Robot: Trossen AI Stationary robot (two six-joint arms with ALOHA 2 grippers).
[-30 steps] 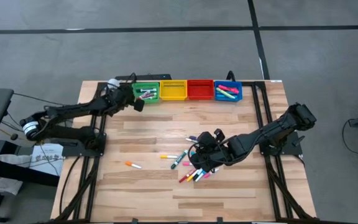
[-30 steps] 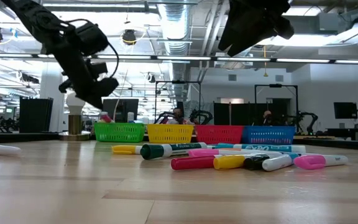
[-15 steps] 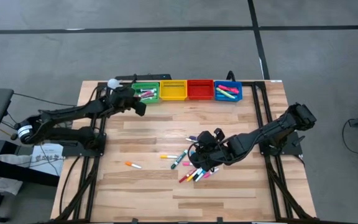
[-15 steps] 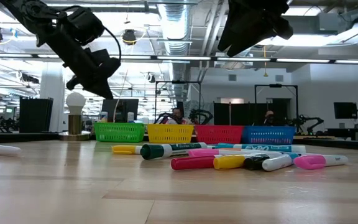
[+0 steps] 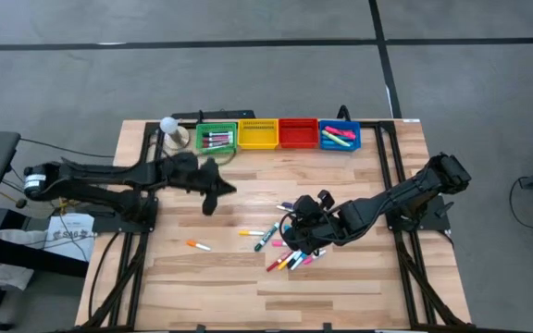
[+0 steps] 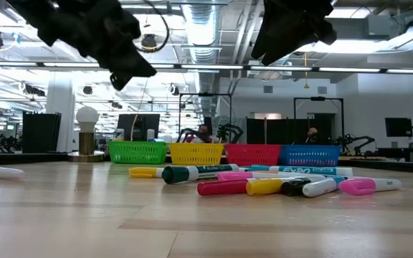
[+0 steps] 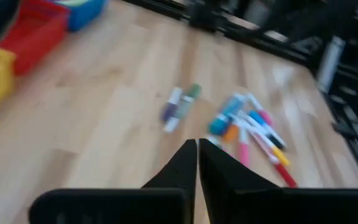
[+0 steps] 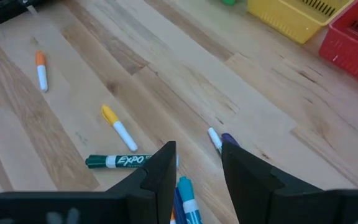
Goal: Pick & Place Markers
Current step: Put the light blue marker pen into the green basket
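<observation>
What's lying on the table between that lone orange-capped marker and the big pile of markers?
From above, a yellow-capped marker and a green marker lie between the orange-capped marker and the pile; otherwise bare wood.

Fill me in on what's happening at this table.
A two-armed robot is sorting markers from a loose pile on the wooden table into four small bins along the far edge. The green bin and blue bin already hold some; the yellow bin and red bin look empty. The left gripper is shut and empty, over bare table between the green bin and the pile. The right gripper hangs above the pile, jaws apart, holding nothing.
</observation>
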